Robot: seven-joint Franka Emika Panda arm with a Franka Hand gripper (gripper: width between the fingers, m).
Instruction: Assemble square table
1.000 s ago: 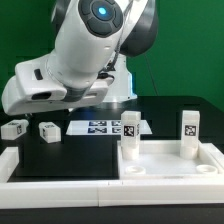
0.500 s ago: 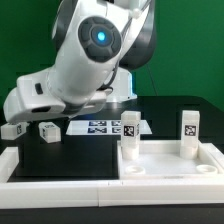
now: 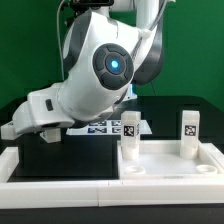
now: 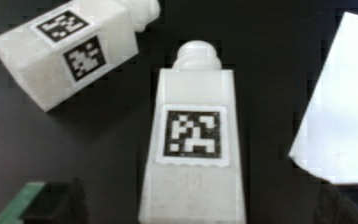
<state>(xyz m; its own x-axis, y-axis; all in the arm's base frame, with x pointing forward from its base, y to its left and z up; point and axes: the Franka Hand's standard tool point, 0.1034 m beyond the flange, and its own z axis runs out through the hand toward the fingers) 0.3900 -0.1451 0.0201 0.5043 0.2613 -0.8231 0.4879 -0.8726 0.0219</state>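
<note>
We see the arm [image 3: 105,70] bent low over the table [image 3: 60,155] in the left half of the exterior view, probably to reach a loose leg. The square tabletop [image 3: 165,165] lies rim-up at lower right like a shallow tray, with two upright legs [image 3: 129,130] in its far corner sockets; the near sockets look empty. The marker board [image 3: 100,127] lies behind it. In the wrist view two loose legs [image 4: 190,130] lie flat, just apart. The pincer [image 3: 20,128] stands wide, gripping nothing
</note>
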